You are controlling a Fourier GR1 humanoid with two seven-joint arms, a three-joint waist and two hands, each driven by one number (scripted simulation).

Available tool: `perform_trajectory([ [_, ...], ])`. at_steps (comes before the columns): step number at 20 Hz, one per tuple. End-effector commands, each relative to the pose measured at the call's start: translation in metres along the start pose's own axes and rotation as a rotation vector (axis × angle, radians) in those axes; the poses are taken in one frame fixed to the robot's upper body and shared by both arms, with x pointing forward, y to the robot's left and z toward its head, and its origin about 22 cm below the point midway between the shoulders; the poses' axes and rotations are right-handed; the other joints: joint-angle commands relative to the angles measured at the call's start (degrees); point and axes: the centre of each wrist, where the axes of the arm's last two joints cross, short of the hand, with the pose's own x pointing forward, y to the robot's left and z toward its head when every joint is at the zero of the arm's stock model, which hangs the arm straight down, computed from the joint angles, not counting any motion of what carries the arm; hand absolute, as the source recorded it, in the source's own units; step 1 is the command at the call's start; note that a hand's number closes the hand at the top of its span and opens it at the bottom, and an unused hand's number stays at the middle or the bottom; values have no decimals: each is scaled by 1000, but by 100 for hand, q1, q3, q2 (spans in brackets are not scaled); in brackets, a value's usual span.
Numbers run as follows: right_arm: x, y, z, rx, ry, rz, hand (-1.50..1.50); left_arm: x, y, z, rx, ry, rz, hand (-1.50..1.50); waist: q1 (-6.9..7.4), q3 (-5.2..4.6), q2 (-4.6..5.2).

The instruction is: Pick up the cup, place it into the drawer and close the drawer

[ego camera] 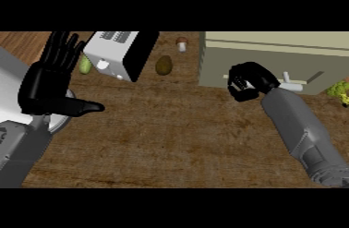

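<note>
Cup: we cannot make it out; it may sit hidden inside our curled right hand (249, 82).
Right hand: centre right of the frame, fingers curled tightly inward at the drawer (273, 61) front; what they hold we cannot tell.
Left hand (51, 79): left of the frame, fingers straight and spread, resting.
Handling: we judge a cup light, rigid, smooth-walled; best taken round its side wall.
Nearby: toaster (123, 54), mushroom (182, 43).
</note>
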Motion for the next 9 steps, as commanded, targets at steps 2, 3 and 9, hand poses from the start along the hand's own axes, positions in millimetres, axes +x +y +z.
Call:
perform_trajectory([
  [2,-6,-67,1,-148,110,-6,150,1,-4,-5,-15,3,23,-150,123,51,222],
  [3,-17,-67,11,-170,118,-12,150,-3,-1,4,-36,2,19,-150,216,52,230],
  [9,-18,-61,11,-172,103,-24,150,-15,-9,6,-18,24,37,-150,164,51,247],
])
